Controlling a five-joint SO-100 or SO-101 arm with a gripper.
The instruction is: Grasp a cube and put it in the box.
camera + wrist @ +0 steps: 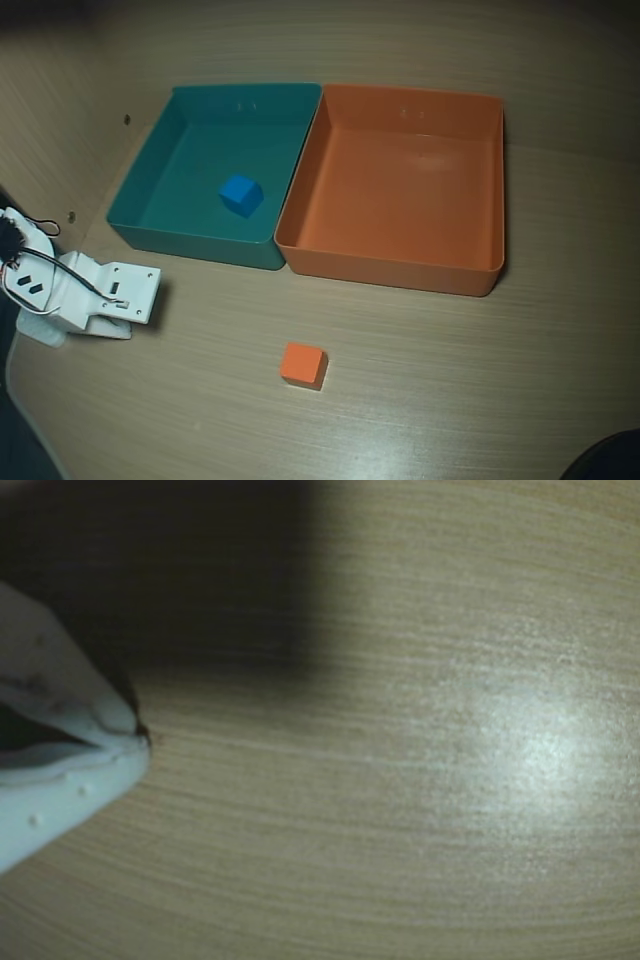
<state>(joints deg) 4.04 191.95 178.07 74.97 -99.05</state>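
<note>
Tool [140,300] jaws are seen pressed together, gripping nothing, near the desk's [450,400] left edge in the overhead view. An orange cube [303,364] is seen on bare desk, apart from the orange box's [390,272] near wall

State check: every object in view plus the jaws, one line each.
orange cube: loose on the table, in front of the boxes, not grasped
blue cube: inside the teal box
teal box: holds the blue cube
orange box: empty
gripper: jaws shut, nothing held, far left of the overhead view
</note>
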